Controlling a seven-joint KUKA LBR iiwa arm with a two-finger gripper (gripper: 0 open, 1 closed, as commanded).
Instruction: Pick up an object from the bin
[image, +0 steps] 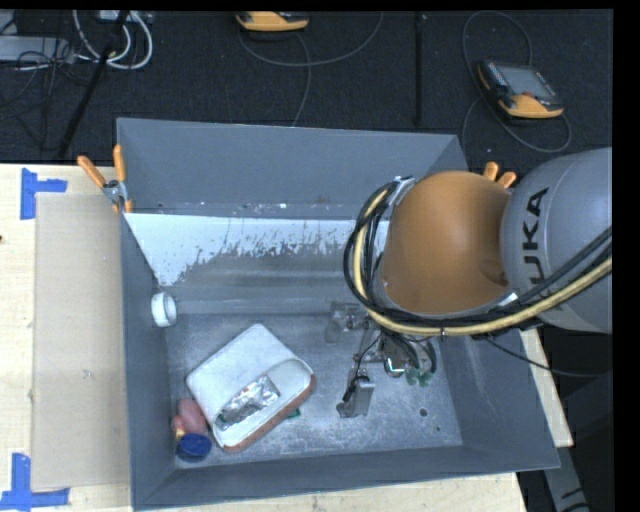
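The gripper (351, 358) hangs low over bare floor of the bin (440, 412), just right of the white flat pad (245, 372). Its fingers (355, 396) are spread with nothing between them (a stance for closing on something, I judge, not carrying). The pad, with crumpled foil (248, 402) on it, is the nearest candidate. A blue cap (193, 446) and a reddish lump (186, 415) sit at its lower-left corner.
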